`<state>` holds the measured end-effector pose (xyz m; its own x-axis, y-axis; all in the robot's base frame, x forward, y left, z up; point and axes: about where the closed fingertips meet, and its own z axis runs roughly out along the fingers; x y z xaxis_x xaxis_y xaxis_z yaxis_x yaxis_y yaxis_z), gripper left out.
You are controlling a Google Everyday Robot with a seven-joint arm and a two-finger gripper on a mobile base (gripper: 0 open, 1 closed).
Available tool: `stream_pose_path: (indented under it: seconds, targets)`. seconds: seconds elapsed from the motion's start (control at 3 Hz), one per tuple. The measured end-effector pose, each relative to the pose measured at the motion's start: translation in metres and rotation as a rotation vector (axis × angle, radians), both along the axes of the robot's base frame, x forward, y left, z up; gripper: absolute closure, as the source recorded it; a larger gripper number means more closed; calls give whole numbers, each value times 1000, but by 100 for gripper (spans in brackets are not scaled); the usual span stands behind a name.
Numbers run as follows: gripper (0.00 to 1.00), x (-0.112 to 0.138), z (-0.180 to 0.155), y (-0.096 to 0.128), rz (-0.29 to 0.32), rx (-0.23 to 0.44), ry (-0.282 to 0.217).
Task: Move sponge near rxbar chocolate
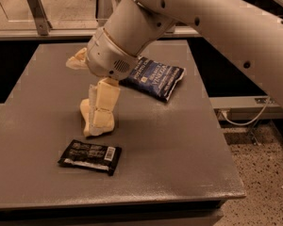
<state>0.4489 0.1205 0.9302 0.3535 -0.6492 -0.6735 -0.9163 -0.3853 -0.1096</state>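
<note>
The pale yellow sponge (pixel 87 115) stands on edge on the grey table (pixel 170 154), just behind the black rxbar chocolate wrapper (pixel 90 156), which lies flat near the front left. My gripper (pixel 88 94) is open above the sponge. One cream finger (pixel 106 102) points down and touches the sponge's right side. The other finger (pixel 77 60) sticks out to the upper left, clear of it. The lower finger hides part of the sponge.
A dark blue chip bag (pixel 155 77) lies behind and to the right of the gripper, partly under my arm. The table's front edge is close below the wrapper. A metal rail and floor lie beyond the right edge.
</note>
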Motion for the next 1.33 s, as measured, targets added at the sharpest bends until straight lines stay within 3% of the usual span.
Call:
stream_pose_path:
  seconds: [0.33,0.67,1.0,1.33]
  targets:
    - [0,-15,9,-37,-87,-22,-25]
    - [0,-24,18,-93,-238,-47,-72]
    - [0,-23,14,-164,-432,-62,-79]
    - [0,-23,14,-164,-432,-62,-79]
